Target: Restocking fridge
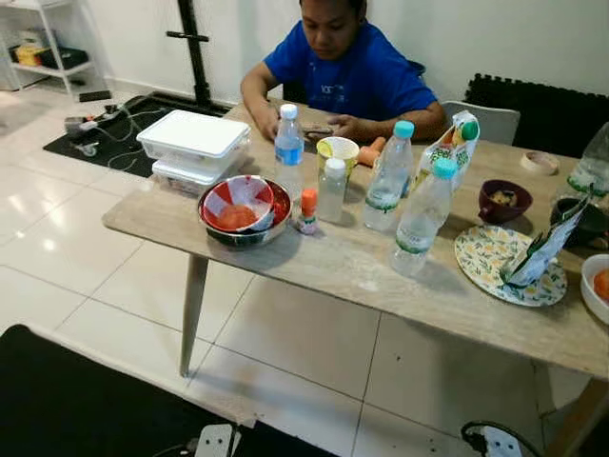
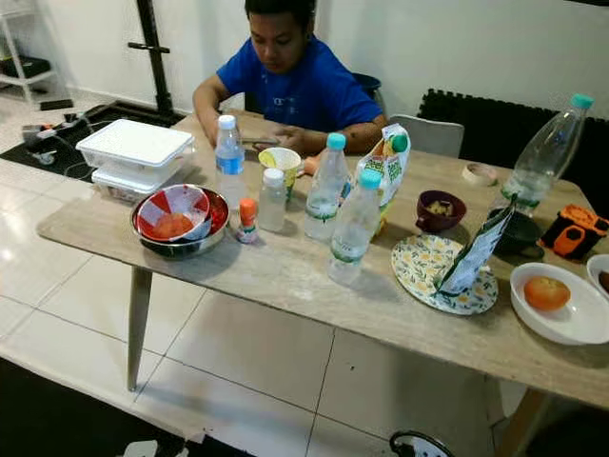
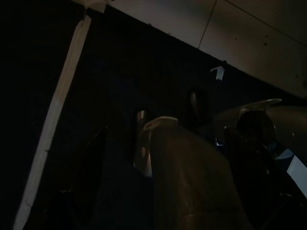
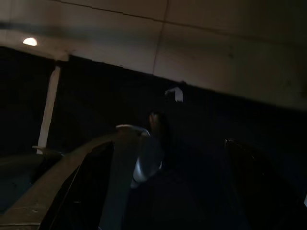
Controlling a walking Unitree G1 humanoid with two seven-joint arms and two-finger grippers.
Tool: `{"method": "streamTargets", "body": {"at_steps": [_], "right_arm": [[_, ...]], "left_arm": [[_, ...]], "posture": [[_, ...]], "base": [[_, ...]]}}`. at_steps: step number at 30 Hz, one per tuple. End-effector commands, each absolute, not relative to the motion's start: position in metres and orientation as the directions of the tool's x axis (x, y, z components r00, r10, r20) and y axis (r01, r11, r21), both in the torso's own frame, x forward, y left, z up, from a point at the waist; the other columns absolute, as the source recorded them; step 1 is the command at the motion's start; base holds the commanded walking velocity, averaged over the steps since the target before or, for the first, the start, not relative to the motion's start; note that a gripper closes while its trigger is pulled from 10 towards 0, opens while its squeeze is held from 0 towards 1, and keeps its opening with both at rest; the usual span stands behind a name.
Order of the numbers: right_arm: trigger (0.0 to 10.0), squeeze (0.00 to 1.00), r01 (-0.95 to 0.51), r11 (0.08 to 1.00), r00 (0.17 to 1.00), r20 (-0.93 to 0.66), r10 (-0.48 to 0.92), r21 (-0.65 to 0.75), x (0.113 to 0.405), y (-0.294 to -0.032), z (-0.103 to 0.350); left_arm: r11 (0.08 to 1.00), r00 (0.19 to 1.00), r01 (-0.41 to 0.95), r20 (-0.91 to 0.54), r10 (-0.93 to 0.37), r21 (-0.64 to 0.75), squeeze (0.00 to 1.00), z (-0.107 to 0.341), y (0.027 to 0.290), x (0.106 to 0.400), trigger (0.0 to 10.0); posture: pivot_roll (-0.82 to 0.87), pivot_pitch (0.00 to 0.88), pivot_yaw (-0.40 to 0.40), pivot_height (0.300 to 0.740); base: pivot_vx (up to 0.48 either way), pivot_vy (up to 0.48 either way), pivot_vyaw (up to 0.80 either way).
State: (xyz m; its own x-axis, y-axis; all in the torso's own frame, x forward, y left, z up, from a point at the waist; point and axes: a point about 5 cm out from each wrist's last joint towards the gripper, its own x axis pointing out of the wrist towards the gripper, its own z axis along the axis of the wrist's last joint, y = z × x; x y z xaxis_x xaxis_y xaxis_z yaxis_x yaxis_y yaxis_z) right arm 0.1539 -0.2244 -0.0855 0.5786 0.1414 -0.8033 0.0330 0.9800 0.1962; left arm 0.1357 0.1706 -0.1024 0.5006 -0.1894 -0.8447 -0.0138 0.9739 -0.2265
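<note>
Both arms hanging idle over dark mat and pale tiles, claw states cannot be told, bottles (image 2: 354, 225), bowl (image 2: 179, 219), boxes (image 2: 134, 152) on table (image 2: 285, 271) well ahead, person (image 2: 285, 76) seated behind.

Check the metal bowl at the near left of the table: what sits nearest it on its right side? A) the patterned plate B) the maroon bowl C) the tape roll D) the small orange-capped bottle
D: the small orange-capped bottle stands right beside the metal bowl, while the other three things lie farther along the table.
</note>
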Motion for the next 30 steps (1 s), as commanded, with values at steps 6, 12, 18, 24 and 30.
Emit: {"method": "streamTargets", "body": {"at_steps": [6, 12, 18, 24, 30], "right_arm": [[10.0, 0.00, -0.118, 0.969, 0.594, -0.767, 0.243, 0.216, 0.168, -0.216, -0.079], [10.0, 0.00, -0.274, 0.937, 0.597, -0.726, 0.341, 0.216, 0.187, -0.204, -0.070], [10.0, 0.00, -0.402, 0.878, 0.585, -0.665, 0.464, 0.260, 0.201, -0.188, -0.061], [10.0, 0.00, -0.597, 0.747, 0.491, -0.602, 0.630, 0.294, 0.209, -0.171, -0.051], [10.0, 0.00, -0.779, 0.463, 0.275, -0.435, 0.858, 0.423, 0.218, -0.146, -0.031]], "left_arm": [[0.972, 0.493, -0.021, -0.848, -0.193, -0.233, 0.00, -0.104, 0.167, 0.133, 10.0], [0.968, 0.486, 0.013, -0.845, -0.225, -0.250, 0.00, -0.103, 0.165, 0.133, 10.0], [0.969, 0.494, -0.013, -0.844, -0.207, -0.245, 0.00, -0.103, 0.167, 0.134, 10.0], [0.972, 0.494, -0.004, -0.845, -0.202, -0.235, 0.00, -0.103, 0.170, 0.135, 10.0], [0.972, 0.497, -0.002, -0.843, -0.205, -0.237, 0.00, -0.102, 0.170, 0.136, 10.0]], "posture": [[-0.06, 0.039, -0.055, 0.740], [-0.06, 0.040, -0.053, 0.740], [-0.06, 0.035, -0.051, 0.740], [-0.06, 0.030, -0.050, 0.740], [-0.06, 0.024, -0.049, 0.740]], "base": [[0.000, 0.000, 0.00], [0.000, -0.203, 0.00], [0.000, -0.298, 0.00], [0.000, 0.000, 0.00], [0.000, 0.000, 0.00]]}}
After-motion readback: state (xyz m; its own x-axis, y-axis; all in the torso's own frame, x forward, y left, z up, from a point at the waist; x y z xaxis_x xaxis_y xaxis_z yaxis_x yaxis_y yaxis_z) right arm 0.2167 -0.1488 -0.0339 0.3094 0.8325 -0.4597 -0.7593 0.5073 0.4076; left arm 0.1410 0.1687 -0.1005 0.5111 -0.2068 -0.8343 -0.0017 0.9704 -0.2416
